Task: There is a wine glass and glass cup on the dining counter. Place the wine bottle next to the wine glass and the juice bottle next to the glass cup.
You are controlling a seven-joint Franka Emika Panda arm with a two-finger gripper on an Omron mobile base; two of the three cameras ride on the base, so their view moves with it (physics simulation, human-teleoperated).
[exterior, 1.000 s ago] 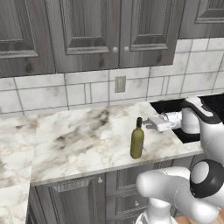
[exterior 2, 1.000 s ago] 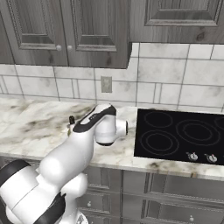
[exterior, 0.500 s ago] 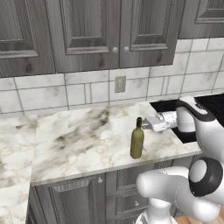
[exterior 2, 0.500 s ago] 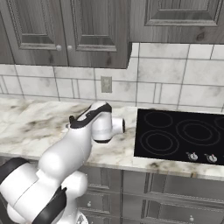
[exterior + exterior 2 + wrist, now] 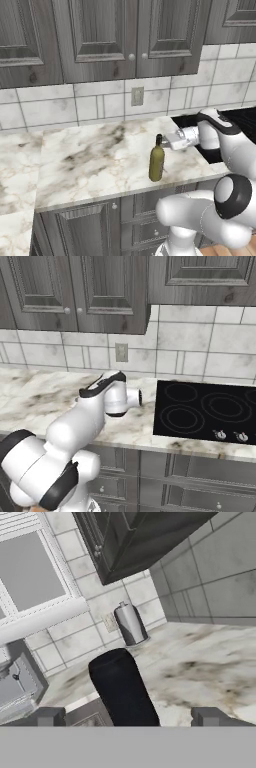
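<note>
The wine bottle (image 5: 156, 162), olive green with a slim neck and dark top, stands upright on a marble counter (image 5: 90, 160) near its front edge, under grey wall cabinets. My gripper (image 5: 167, 141) is level with the bottle's neck, just to its right, and open. In the hand view the bottle's dark top (image 5: 121, 687) rises between my two finger tips, with the gripper (image 5: 129, 717) untouched by it on either side. The wine glass, glass cup, juice bottle and dining counter are out of view.
A black cooktop (image 5: 200, 411) lies in the counter to the right of the arm. A steel canister (image 5: 130, 626) stands against the tiled wall further along. A wall outlet (image 5: 137, 96) sits above the counter. Grey cabinets (image 5: 100, 40) hang overhead.
My gripper has moved left, closer to the wine bottle's neck. The bottle has not moved, and the jaws stayed open.
</note>
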